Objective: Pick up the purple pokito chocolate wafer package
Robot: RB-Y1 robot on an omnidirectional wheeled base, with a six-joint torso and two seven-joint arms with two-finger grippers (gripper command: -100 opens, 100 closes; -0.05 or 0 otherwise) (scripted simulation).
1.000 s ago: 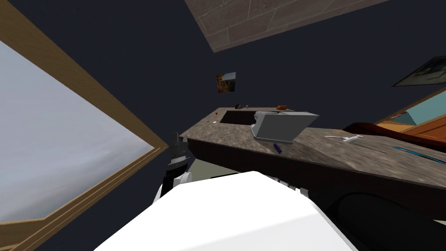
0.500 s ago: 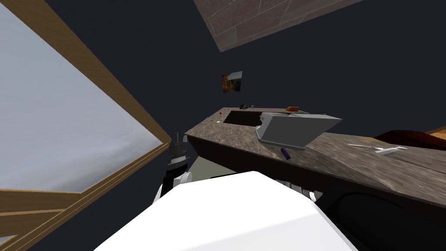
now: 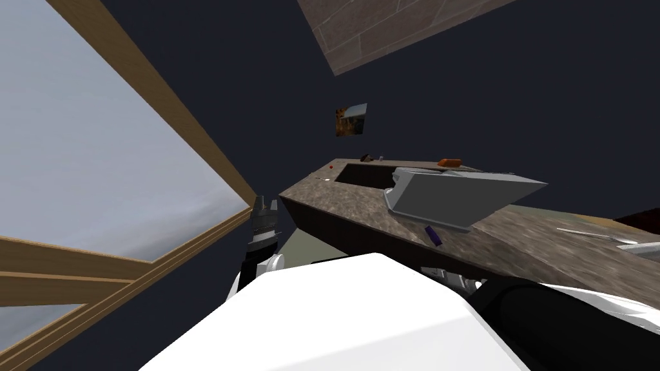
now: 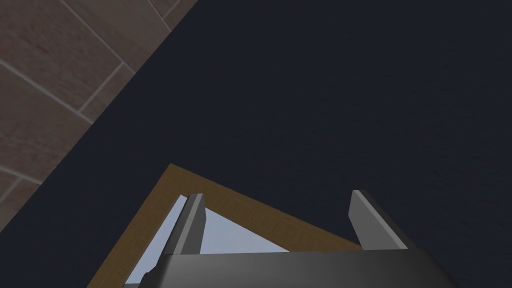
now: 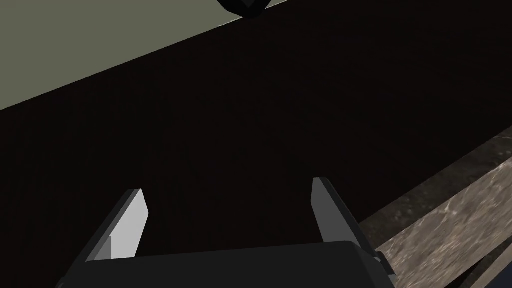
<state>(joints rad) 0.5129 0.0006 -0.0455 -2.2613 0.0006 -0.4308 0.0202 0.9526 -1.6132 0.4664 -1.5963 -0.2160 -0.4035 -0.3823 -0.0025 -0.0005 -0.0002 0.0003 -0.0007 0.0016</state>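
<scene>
We are at the reaching step. The pack (image 3: 433, 236) (small, purple) lies at the counter's (image 3: 361, 209) near edge, beside the grey box (image 3: 451, 196). The left gripper (image 4: 277, 200) and right gripper (image 5: 227, 192) have their fingers apart. Next, we think the right one should rise over the counter.

Dark walls (image 3: 515, 96), a wood-framed window (image 3: 97, 174), a small picture (image 3: 351, 120) and a stone-topped counter (image 3: 515, 241).

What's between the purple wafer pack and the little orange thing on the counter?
The head view shows a big grey box between the purple wafer pack and the orange thing.
</scene>
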